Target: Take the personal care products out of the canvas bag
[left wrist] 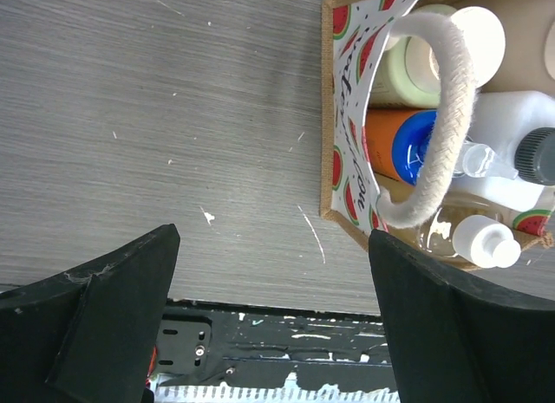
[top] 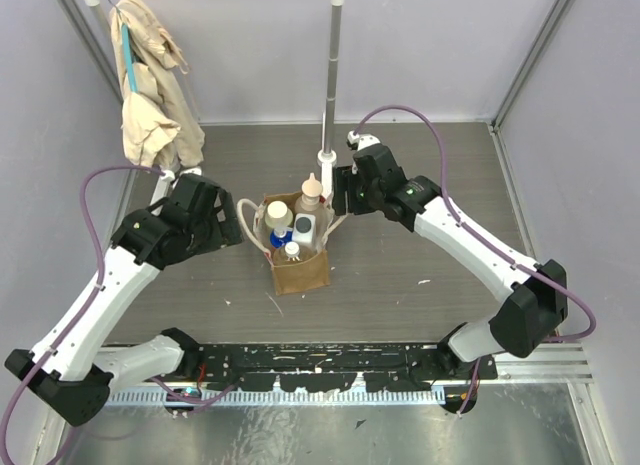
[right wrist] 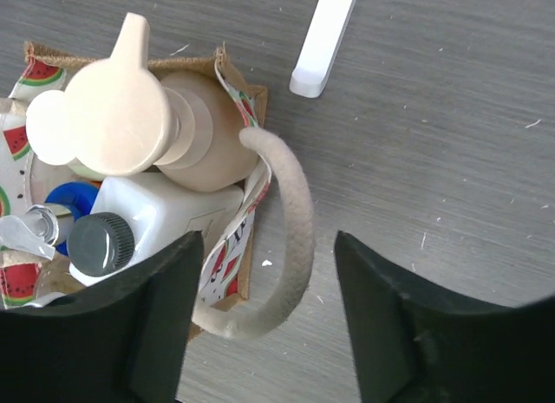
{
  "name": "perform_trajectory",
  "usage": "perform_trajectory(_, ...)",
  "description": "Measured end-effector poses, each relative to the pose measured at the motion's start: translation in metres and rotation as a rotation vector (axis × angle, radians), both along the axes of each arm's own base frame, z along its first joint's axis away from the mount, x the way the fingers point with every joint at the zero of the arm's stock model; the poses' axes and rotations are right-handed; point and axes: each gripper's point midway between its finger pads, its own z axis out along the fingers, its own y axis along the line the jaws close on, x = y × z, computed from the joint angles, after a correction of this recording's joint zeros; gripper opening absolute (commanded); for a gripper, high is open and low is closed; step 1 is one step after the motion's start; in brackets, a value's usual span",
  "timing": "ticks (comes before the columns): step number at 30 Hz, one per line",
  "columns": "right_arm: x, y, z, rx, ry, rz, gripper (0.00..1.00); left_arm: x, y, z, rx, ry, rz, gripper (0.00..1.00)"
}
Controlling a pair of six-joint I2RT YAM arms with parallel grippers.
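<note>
The canvas bag (top: 300, 275) stands upright mid-table with the personal care products inside: the tan pump-top bottle (top: 312, 190), a cream cap (top: 279, 213), the white dark-capped bottle (top: 305, 225), a blue cap (top: 278, 240) and a small white cap (top: 291, 250). My left gripper (top: 225, 225) is open and empty just left of the bag. In the left wrist view (left wrist: 276, 238) the bag (left wrist: 347, 160) and its cream handle (left wrist: 442, 134) lie past its right finger. My right gripper (top: 340, 197) is open at the bag's right side. In its wrist view (right wrist: 267, 247) the other handle (right wrist: 295, 238) loops between the fingers, untouched.
A garment rack stands behind the bag, its pole (top: 328, 75) rising just behind it and its white foot (right wrist: 325, 39) on the table. A beige garment (top: 150, 85) hangs at the back left. A black rail (top: 320, 360) runs along the near edge. Grey walls close both sides.
</note>
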Motion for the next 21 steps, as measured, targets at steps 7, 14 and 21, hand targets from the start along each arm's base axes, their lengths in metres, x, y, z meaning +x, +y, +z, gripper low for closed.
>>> perform_trajectory(7, -0.015, 0.001, -0.017, 0.023, 0.050, 0.021, 0.02, -0.003, 0.001, 0.014, -0.044, -0.058, 0.003, 0.98)
perform_trajectory(14, -0.043, -0.021, -0.016, 0.040, 0.038, 0.004, 0.01, -0.003, -0.002, 0.012, -0.053, -0.047, 0.002, 0.98)
perform_trajectory(21, -0.078, -0.034, 0.001, 0.096, 0.049, 0.018, 0.01, 0.001, -0.009, 0.010, -0.074, -0.040, -0.006, 0.98)
